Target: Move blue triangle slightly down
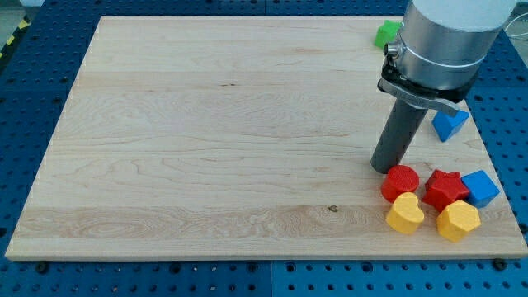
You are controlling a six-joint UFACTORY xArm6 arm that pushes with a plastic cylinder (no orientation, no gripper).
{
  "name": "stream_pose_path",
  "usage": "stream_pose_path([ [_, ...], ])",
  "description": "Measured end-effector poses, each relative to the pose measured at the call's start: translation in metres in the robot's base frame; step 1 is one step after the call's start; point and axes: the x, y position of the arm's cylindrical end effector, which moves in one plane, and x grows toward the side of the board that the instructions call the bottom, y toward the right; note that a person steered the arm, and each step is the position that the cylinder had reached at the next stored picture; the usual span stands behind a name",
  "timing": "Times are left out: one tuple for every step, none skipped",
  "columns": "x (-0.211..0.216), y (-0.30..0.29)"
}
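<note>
The blue triangle (449,123) lies near the board's right edge, partly hidden behind the arm's silver body. My tip (384,167) rests on the board to the lower left of the blue triangle, apart from it. The tip stands just above and left of a red round block (400,182).
Below the tip at the lower right lie a red star (445,189), a blue cube (481,188), a yellow heart (405,214) and a yellow hexagonal block (458,220). A green block (386,34) sits at the view's top, partly hidden by the arm. The wooden board (206,124) lies on a blue perforated table.
</note>
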Motion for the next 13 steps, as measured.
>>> stream_pose_path([
  [-0.003, 0.000],
  [-0.045, 0.001],
  [-0.043, 0.013],
  [-0.017, 0.034],
  [-0.015, 0.064],
  [-0.015, 0.106],
  [-0.034, 0.146],
  [-0.074, 0.150],
  [-0.092, 0.133],
  [-0.089, 0.128],
  [-0.080, 0.114],
  [-0.070, 0.101],
  [-0.074, 0.095],
])
